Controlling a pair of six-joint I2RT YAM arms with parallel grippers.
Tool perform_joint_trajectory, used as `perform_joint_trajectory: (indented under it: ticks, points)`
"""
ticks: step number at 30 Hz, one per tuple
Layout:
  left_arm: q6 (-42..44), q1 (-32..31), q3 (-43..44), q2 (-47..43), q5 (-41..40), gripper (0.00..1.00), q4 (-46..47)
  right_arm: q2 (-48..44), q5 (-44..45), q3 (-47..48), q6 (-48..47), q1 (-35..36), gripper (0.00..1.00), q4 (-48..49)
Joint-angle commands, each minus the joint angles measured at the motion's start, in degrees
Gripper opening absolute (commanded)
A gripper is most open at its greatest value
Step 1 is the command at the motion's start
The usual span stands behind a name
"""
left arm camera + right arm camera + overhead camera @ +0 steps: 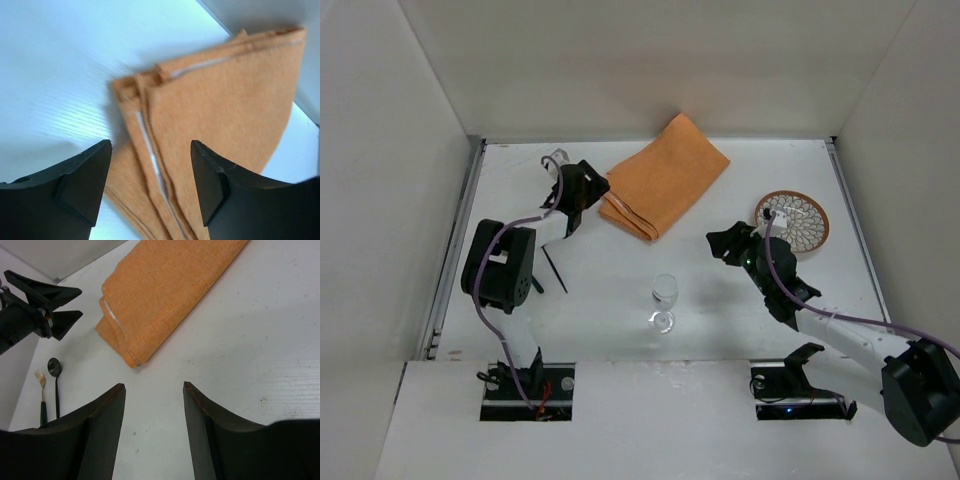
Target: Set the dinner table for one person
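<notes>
Up top: looks down on the whole bench [610,320] from high behind. On both wrists: sits low and close, catching the orange cloth [665,185].

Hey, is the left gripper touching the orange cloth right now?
Apart. The right wrist view shows it: bare table lies between the left gripper's open fingertips and the orange cloth's folded edge.

Folded orange cloth [665,175] lies beyond an upright glass [664,300]
</notes>
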Motion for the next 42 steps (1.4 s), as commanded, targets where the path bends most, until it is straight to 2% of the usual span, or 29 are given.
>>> perform_joint_trajectory:
  ticks: [1,9,13,16,20,26,30,32,35,42]
  points:
    - [1.5,2.4,3.7,2.0,2.3,0.64,-3.8,-0.4,0.2,2.1,-0.7,-0.2,0.56,2.9]
    - [1.4,5.9,8.9,9.0,14.9,0.67,-0.5,1.7,0.2,2.9,-1.1,0.3,0.56,3.1]
    - [2.2,5.7,8.7,10.5,16.1,0.7,1.8,2.6,-0.2,3.4,-1.2,0.5,0.58,3.1]
    - [2.4,5.2,10.1,12.4,15.9,0.7,1.4,3.1,0.1,3.6,-1.2,0.9,0.64,3.1]
    - [3.1,4.8,13.9,16.2,14.5,0.67,-0.9,2.9,0.1,3.6,-1.2,1.1,0.65,3.1]
    - [2.8,4.0,19.1,21.4,11.6,0.53,-4.2,2.4,0.2,3.5,-1.2,1.1,0.66,3.1]
    - [2.1,3.7,18.6,20.6,9.3,0.18,-1.8,3.2,0.2,3.5,-1.2,1.0,0.68,3.1]
    - [1.3,3.7,16.2,18.2,7.6,0.1,1.0,3.8,0.2,3.5,-1.2,1.0,0.73,3.1]
    - [1.5,4.7,11.9,13.7,4.7,0.06,4.7,5.1,0.2,3.6,-1.1,0.7,0.8,3.4]
    - [1.9,5.7,0.8,0.2,0.0,0.05,11.9,14.6,-0.9,6.5,0.9,0.3,0.84,6.3]
